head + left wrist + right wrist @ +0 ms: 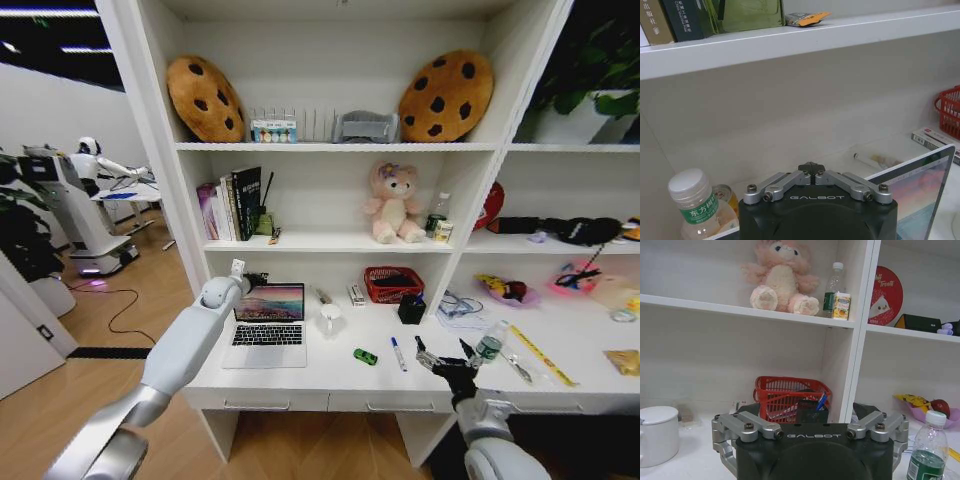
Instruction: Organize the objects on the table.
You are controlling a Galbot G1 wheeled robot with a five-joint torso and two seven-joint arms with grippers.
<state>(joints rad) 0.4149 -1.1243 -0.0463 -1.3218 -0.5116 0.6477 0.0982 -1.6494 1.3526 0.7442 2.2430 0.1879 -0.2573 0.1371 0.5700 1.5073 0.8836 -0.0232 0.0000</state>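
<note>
Laptop [267, 324] partly behind left hand [252, 282]

White shelving [330, 146] against the wall (wood floor [130, 300] left).

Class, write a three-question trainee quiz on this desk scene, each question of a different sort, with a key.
1. True or false: the laptop on the table stands open.
2. Which lies nearer the green toy car? A) the blue-capped pen B) the yellow ruler
3. Fill in: the right gripper hovers with its fingers ____ beside a green-labelled bottle.

Key:
1. True; its screen is lit, and the left gripper sits by the lid's upper left corner.
2. A; the pen lies just right of the car.
3. Open.
</note>
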